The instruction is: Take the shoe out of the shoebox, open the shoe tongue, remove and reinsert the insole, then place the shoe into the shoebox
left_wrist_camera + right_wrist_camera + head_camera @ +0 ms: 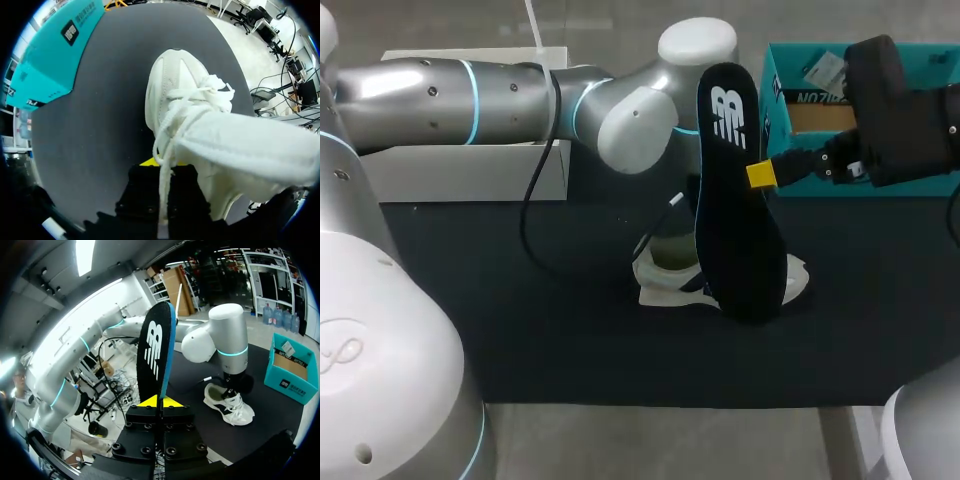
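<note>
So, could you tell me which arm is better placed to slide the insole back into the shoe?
The right. The right gripper is shut on the black insole, holding it upright and clear of the shoe. The left gripper is down at the shoe's laces, so it suits steadying.

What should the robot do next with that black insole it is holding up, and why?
Probably lower the insole toward the shoe: the right jaws grip it upright above the table, and the white shoe sits there nearby, its tongue lifted back.
</note>
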Controlling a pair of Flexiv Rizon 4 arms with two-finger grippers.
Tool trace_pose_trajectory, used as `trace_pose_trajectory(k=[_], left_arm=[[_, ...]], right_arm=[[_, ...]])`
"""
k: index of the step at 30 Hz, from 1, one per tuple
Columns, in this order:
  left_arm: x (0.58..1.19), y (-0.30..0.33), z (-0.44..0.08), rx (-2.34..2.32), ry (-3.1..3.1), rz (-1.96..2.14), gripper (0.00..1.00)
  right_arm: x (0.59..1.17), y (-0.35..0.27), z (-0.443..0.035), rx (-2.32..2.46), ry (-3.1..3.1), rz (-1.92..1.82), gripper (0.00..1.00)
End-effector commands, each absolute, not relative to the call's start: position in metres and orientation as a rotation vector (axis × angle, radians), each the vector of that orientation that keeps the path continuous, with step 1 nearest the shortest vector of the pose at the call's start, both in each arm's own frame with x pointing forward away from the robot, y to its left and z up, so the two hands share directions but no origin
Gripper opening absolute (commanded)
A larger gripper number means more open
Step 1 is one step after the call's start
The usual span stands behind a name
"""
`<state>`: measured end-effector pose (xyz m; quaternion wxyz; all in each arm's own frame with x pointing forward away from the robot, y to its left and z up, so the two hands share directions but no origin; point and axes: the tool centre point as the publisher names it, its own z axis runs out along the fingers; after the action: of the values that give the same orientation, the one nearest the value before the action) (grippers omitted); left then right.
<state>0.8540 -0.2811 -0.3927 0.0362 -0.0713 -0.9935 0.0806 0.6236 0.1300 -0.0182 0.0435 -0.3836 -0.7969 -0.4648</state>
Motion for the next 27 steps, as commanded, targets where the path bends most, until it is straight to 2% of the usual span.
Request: trace_pose_trajectory(k=[1,11,20,27], left_arm=[[0.856,-0.281,-0.383,-0.350,-3.029,0.257,0.00],[0.864,-0.287,-0.353,-1.033,-2.686,0.037,0.00],[0.886,-0.275,-0.334,-1.851,-2.007,-0.145,0.00],[0.893,-0.273,-0.339,-2.129,-1.709,-0.277,0.00]], right_arm=[[0.627,0.134,-0.018,-1.174,-2.437,-1.414,0.00],[0.627,0.134,-0.018,-1.174,-2.437,-1.414,0.00],[0.627,0.134,-0.018,-1.174,-2.437,-1.414,0.00],[0.627,0.134,-0.018,-1.174,-2.437,-1.414,0.00]])
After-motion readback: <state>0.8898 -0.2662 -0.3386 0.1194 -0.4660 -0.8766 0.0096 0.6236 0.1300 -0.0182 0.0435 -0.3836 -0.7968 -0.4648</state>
